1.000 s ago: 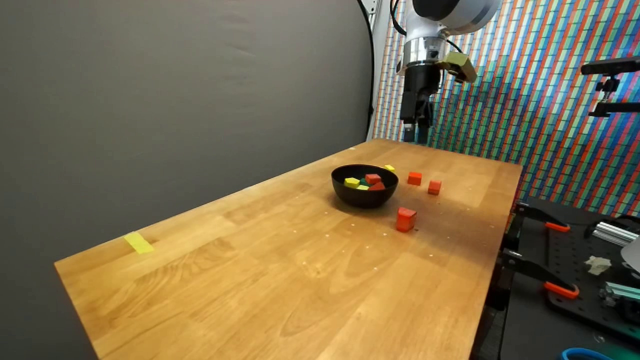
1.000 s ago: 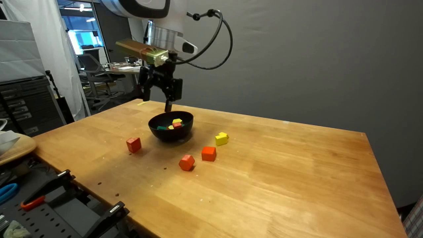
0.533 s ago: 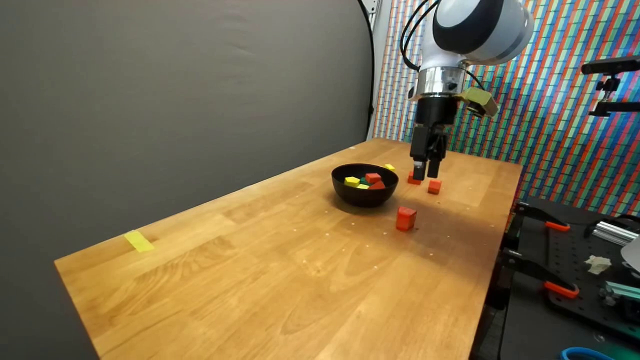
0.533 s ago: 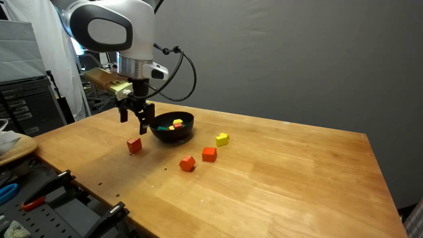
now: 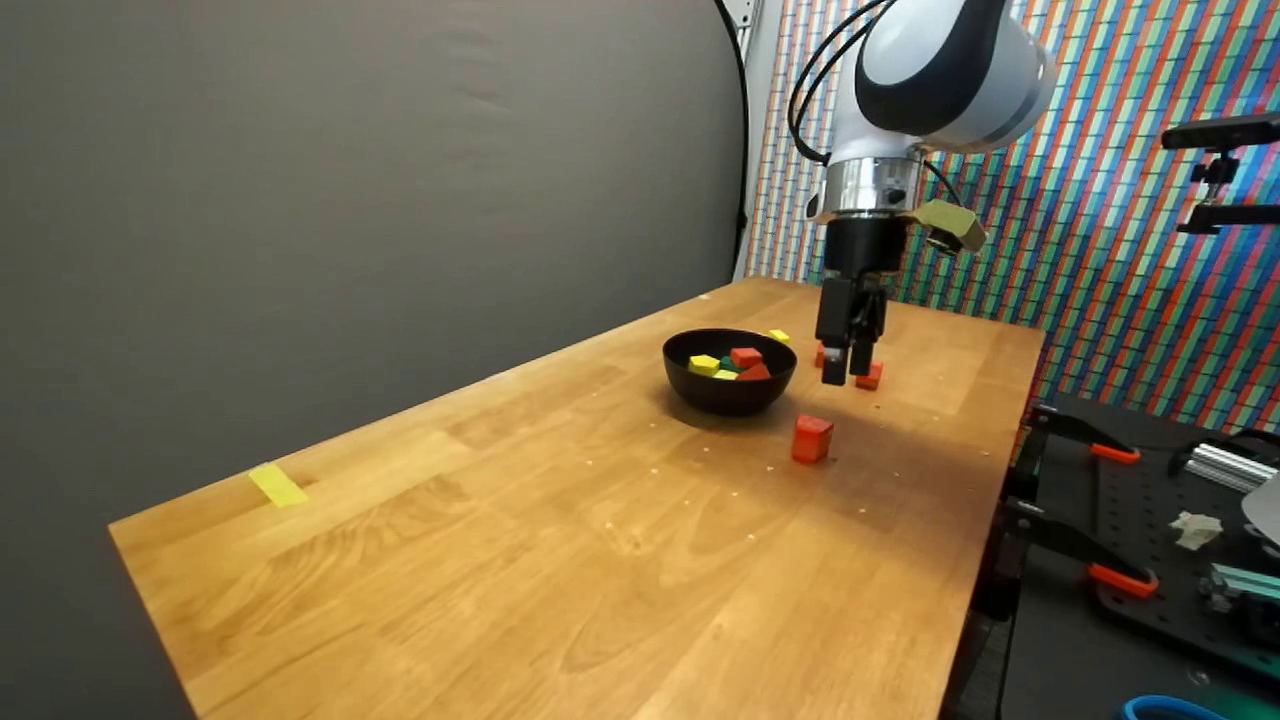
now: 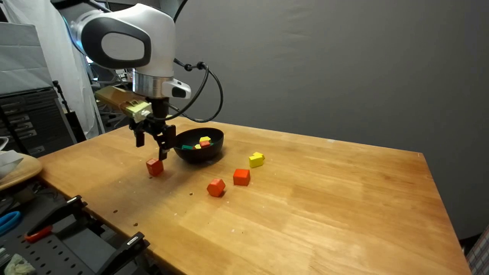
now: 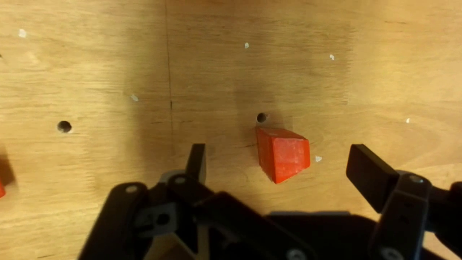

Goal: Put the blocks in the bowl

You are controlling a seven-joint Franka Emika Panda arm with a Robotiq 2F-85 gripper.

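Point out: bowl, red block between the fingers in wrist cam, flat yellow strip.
bowl (image 6: pixel 199 156): an exterior view, outer wall
red block (image 7: pixel 287 156): wrist view, its lighter face
yellow strip (image 5: pixel 278 485): an exterior view, middle of its top

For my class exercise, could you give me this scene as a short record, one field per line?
Bowl: black, upright on the table
Inside: blocks in yellow, green and red; exact count unclear
Loose red blocks: three
Loose yellow block: perhaps two, cannot tell
Gripper: open, above one loose red block, holding nothing
Tape strip: yellow, flat at the table's edge
Left to do: loose ones into the bowl
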